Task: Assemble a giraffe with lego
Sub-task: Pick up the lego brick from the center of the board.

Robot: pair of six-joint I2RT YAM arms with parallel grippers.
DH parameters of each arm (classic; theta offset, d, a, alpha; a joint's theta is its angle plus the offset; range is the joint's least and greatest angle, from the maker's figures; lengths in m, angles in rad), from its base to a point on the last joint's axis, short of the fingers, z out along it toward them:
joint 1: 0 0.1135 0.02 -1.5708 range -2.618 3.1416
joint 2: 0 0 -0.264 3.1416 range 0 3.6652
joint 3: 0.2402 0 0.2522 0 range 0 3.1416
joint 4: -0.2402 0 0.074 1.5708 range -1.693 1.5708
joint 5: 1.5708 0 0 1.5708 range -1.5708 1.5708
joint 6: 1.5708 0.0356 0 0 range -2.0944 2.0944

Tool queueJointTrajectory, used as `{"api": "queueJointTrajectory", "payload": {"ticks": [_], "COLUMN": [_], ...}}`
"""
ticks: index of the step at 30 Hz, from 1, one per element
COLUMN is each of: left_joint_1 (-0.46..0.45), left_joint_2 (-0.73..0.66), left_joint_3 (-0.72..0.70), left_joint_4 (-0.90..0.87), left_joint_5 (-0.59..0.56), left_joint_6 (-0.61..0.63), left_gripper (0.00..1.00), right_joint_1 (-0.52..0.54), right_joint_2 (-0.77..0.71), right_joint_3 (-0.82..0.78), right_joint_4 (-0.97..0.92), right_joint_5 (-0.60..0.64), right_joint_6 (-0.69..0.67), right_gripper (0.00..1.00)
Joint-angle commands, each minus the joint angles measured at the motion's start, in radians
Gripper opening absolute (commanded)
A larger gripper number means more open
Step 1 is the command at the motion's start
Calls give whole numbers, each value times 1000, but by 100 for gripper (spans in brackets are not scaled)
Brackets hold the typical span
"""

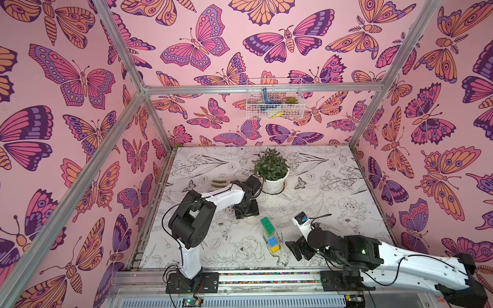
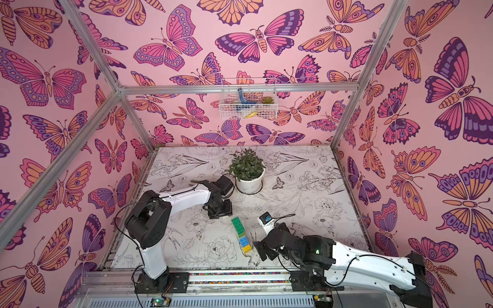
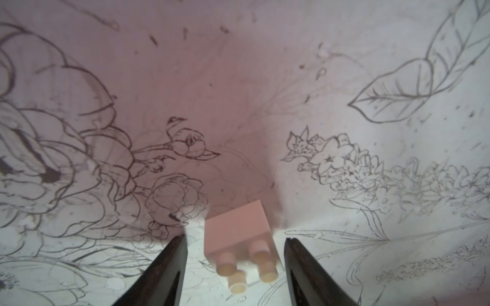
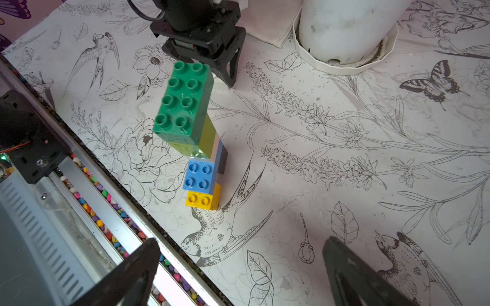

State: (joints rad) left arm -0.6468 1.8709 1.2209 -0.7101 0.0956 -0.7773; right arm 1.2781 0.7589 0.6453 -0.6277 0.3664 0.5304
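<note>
The giraffe stands on the table near the front. Its long dark green brick is on top, with lime below it, then blue and a yellow leg. A white lego brick stands upright on the table behind the giraffe, studs facing the left wrist camera. My left gripper straddles this brick, open, with a gap on each side. My right gripper is open and empty, well above the table to the right of the giraffe's base.
A potted plant in a white pot stands behind my left gripper. A wire basket hangs on the back wall. Two green pods lie at the back left. A metal rail with coloured pebbles runs along the table's front edge.
</note>
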Motion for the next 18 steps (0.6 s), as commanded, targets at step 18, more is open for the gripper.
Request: {"api": "queueJointTrajectory", "payload": {"ticks": [18], "left_joint_1": [-22], "left_joint_2": [38], "left_joint_3": [42], "left_joint_4": [-49], "left_joint_5": [-81], "left_joint_6": [-64], "left_gripper": [43], "right_joint_1": [-8], "right_joint_2": [-94], "right_joint_3": [-22], "right_joint_4": [-84], "right_joint_5": [72], "right_joint_6": [83], "right_gripper": [99]}}
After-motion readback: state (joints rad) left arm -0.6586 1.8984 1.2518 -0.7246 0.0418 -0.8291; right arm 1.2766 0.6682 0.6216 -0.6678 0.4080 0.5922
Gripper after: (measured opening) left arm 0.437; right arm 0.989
